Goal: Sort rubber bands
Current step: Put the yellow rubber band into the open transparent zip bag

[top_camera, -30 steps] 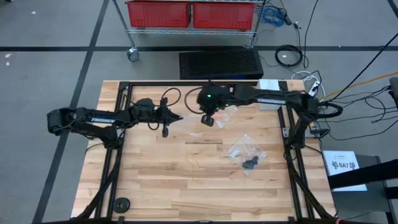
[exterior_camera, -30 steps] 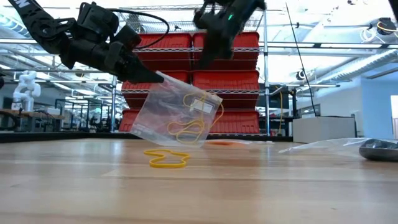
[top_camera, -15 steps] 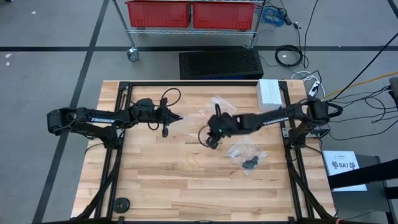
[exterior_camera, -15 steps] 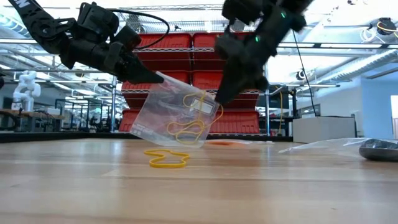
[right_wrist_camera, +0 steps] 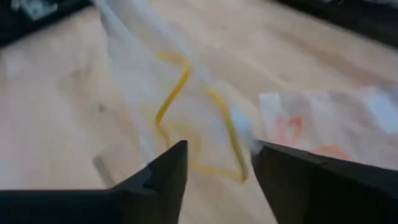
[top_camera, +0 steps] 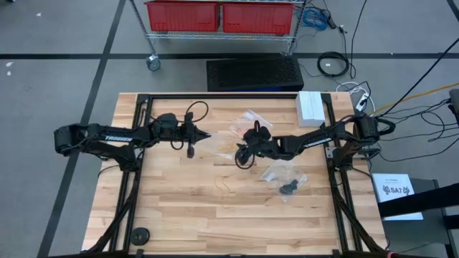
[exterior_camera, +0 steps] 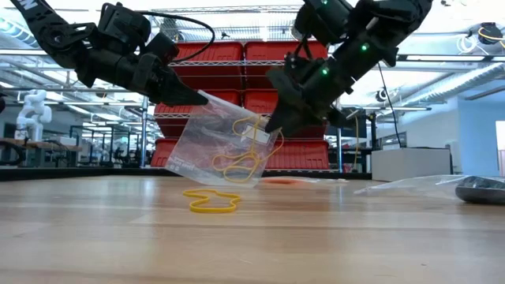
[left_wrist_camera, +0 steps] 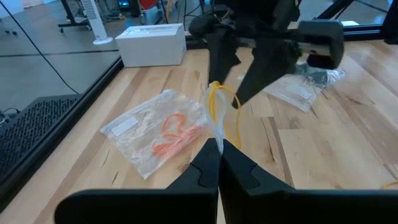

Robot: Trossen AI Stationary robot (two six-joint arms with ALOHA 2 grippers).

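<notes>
L gripper (exterior_camera: 201, 98) pinches clear bag (exterior_camera: 225, 142) w/ yellow bands (exterior_camera: 241, 162); R gripper (right_wrist_camera: 214, 168) spread, prob. touching it.

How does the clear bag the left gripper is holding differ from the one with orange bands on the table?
The held bag hangs off the table, pinched at a corner by the shut left gripper; the orange-band bag lies flat on the wood, ungripped. The held bag carries yellow bands, the flat one orange bands. The open right gripper is at the held bag, away from the flat one. Both are clear plastic.
</notes>
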